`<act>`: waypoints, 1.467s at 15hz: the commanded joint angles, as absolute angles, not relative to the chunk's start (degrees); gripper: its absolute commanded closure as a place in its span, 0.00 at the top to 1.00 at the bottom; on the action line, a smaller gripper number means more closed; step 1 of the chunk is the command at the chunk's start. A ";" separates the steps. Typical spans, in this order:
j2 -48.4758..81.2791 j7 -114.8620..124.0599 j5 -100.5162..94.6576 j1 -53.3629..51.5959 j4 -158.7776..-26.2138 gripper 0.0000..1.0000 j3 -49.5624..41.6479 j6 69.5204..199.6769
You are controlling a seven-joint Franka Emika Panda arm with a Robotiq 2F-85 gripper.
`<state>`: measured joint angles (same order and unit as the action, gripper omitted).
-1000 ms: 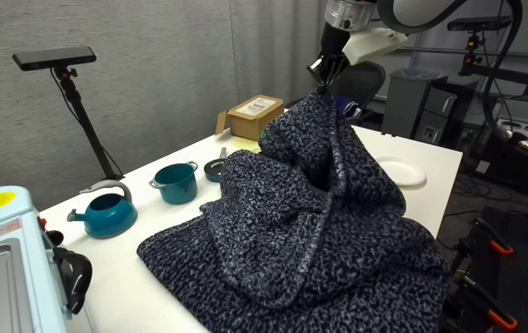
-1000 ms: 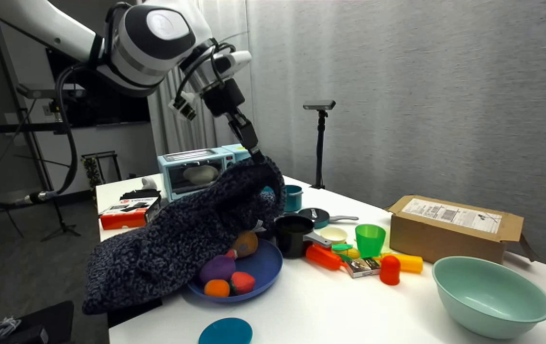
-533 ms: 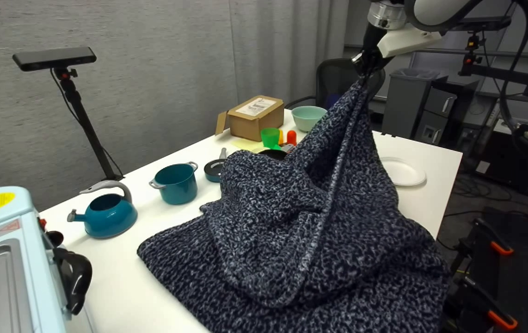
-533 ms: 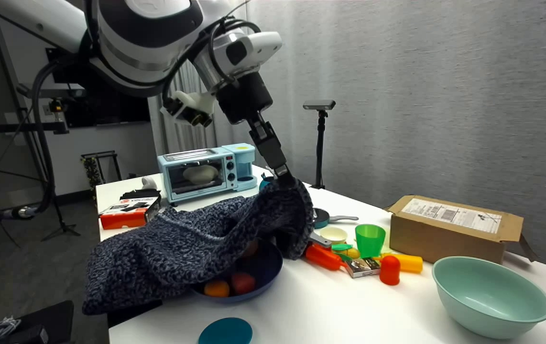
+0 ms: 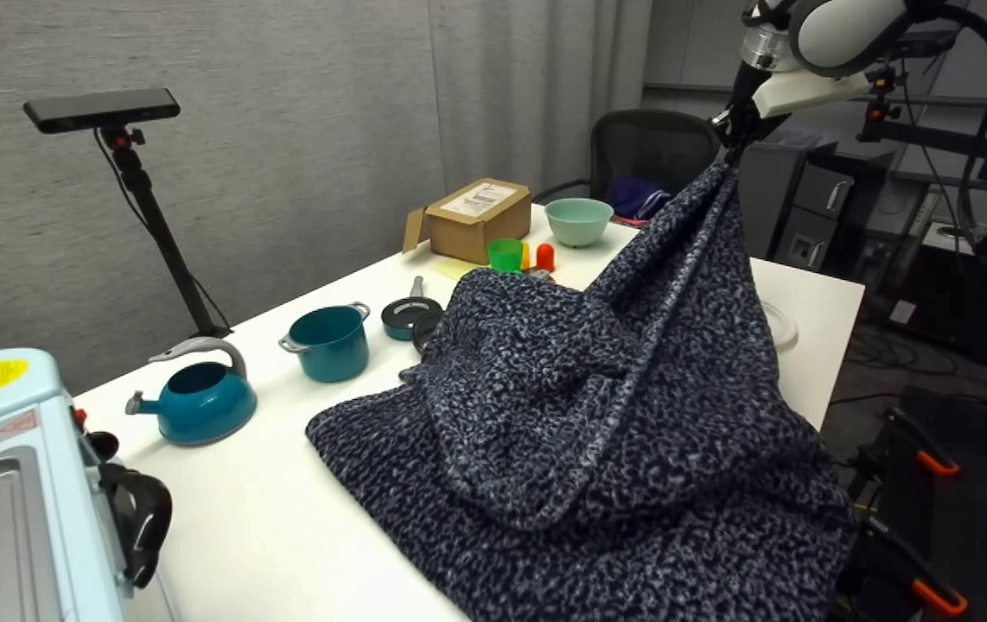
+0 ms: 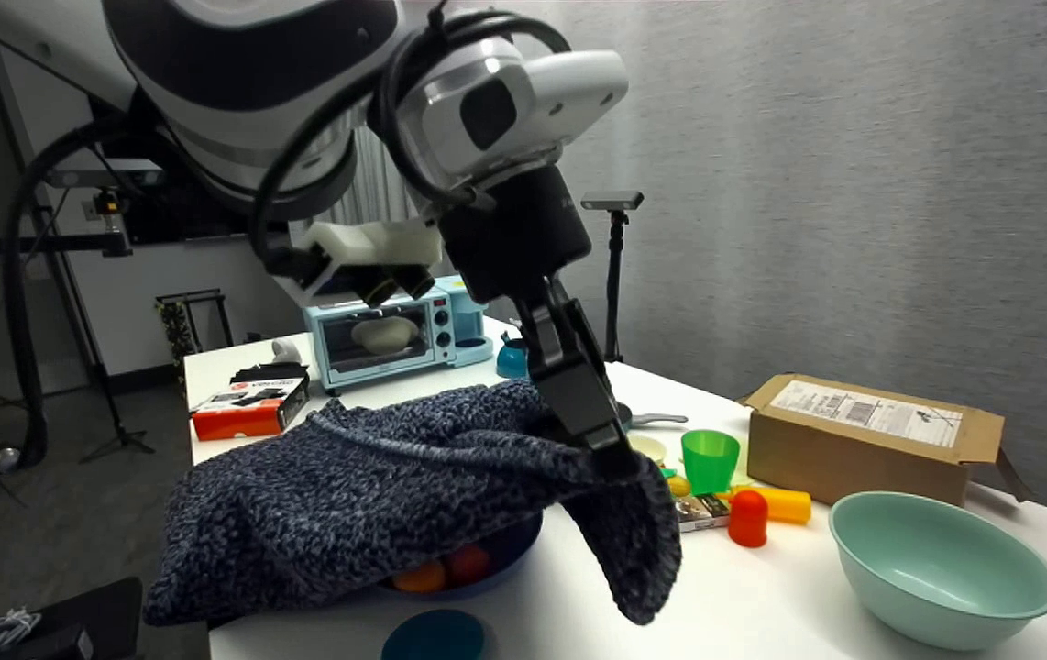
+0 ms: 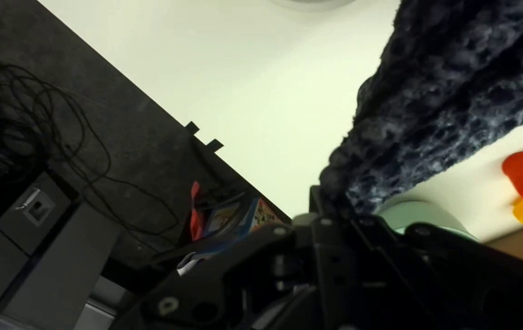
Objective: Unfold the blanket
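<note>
The blanket [image 5: 597,449] is a large navy-and-grey speckled knit. It lies heaped on the white table with fold ridges, and it also shows in an exterior view [image 6: 368,513]. One corner is pulled up into a taut peak towards my gripper [image 5: 732,155]. My gripper, also in an exterior view [image 6: 617,463], is shut on that corner, and a loose flap hangs below the fingertips. In the wrist view the blanket [image 7: 444,105] runs from the closed fingers of my gripper [image 7: 341,211] to the upper right. The fingertips are partly hidden by fabric.
The blanket partly covers a blue dish [image 6: 519,550] with toy food. A mint bowl [image 6: 941,568], cardboard box [image 6: 854,458], green cup [image 6: 709,461] and red toy [image 6: 748,518] stand beyond. A teal pot [image 5: 334,345], kettle [image 5: 208,406] and toaster oven [image 6: 372,339] are also on the table.
My gripper has moved across the table towards the mint bowl's end, pulling the corner along. The blanket is stretched longer, its near edge has slid, and more of the dish is covered.
</note>
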<state>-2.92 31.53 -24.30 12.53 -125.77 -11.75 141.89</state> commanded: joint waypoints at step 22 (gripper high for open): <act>-0.26 5.78 28.98 -6.99 -126.33 1.00 6.22 138.57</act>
